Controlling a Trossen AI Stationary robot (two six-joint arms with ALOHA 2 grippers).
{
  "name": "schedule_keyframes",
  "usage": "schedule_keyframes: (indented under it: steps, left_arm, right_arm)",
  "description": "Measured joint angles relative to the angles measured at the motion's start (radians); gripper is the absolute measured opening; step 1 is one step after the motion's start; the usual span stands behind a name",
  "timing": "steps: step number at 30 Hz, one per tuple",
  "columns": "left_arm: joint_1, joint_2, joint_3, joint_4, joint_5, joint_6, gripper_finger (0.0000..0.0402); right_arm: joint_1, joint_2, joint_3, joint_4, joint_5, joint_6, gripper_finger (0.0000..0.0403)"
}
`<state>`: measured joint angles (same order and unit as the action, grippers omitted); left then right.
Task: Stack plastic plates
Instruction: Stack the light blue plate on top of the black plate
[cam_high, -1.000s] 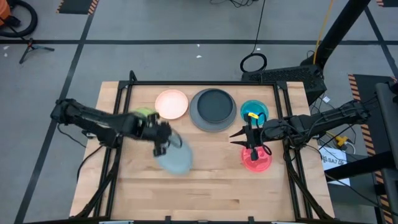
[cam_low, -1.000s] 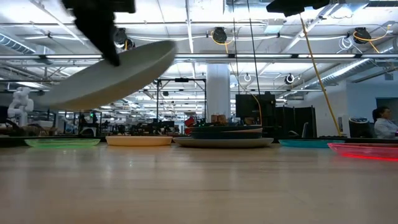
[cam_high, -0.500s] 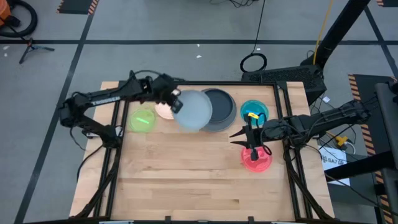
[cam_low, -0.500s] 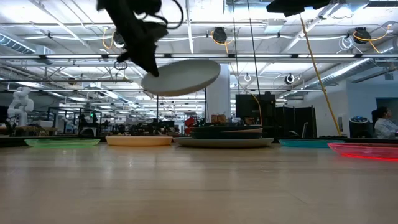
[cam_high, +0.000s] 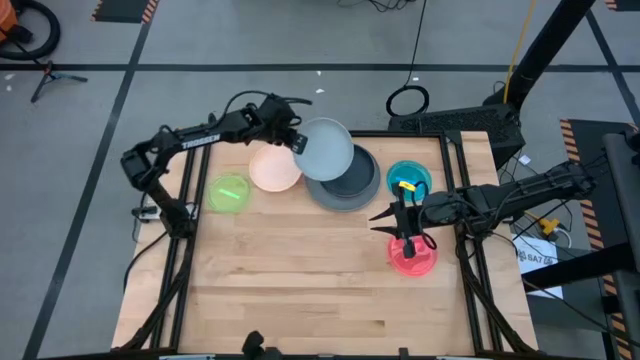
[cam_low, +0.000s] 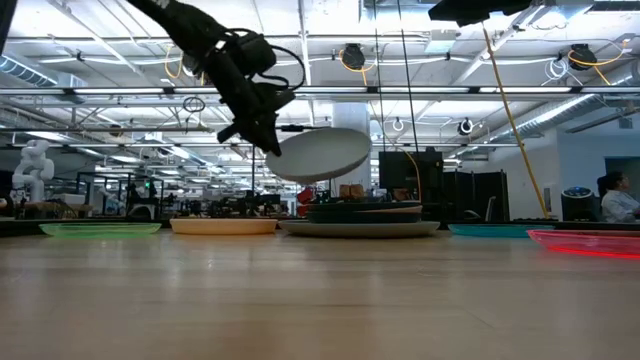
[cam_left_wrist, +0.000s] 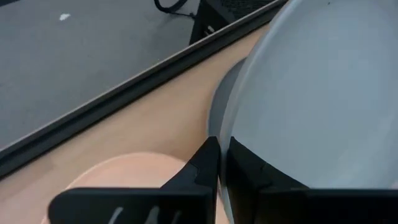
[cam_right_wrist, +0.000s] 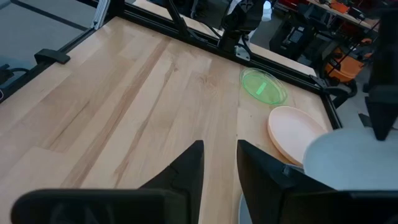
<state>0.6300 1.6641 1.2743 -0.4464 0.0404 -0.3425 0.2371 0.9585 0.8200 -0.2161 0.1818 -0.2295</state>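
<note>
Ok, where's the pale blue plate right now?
High view: the pale blue plate is in the left tool, lifted over the grey stack's left rim, beside the pink plate.

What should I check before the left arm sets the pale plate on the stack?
1. Left gripper clamped on the pale blue plate's rim: ok.
2. Plate over the stack: not ok, only partly overlapping, offset toward the pink plate.
3. Plate clear of the stack in the low view: ok.
4. Plate level: not ok, slightly tilted.
5. Right gripper away, over the red plate: ok.
</note>
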Motion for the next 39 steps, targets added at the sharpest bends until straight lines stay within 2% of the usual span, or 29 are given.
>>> schedule_keyframes:
  steps: [6, 10, 17, 39]
  left_arm:
    - [-0.002, 0.098, 0.163, -0.123, 0.023, 0.051, 0.0023]
    - [-0.003, 0.148, 0.214, -0.144, 0.023, 0.06, 0.0024]
    - [-0.008, 0.192, 0.223, -0.147, 0.038, 0.042, 0.0025]
    - [-0.048, 0.196, 0.223, -0.128, 0.057, -0.007, 0.0027]
  right_arm:
    - [0.0, 0.0, 0.0, -0.006, 0.0, 0.0, 0.0089]
    - [0.0, 0.0, 0.0, -0.01, 0.0, 0.0, 0.0089]
    - [0.0, 0.0, 0.0, -0.029, 0.0, 0.01, 0.0089]
    - [0.0, 0.0, 0.0, -0.029, 0.0, 0.008, 0.0089]
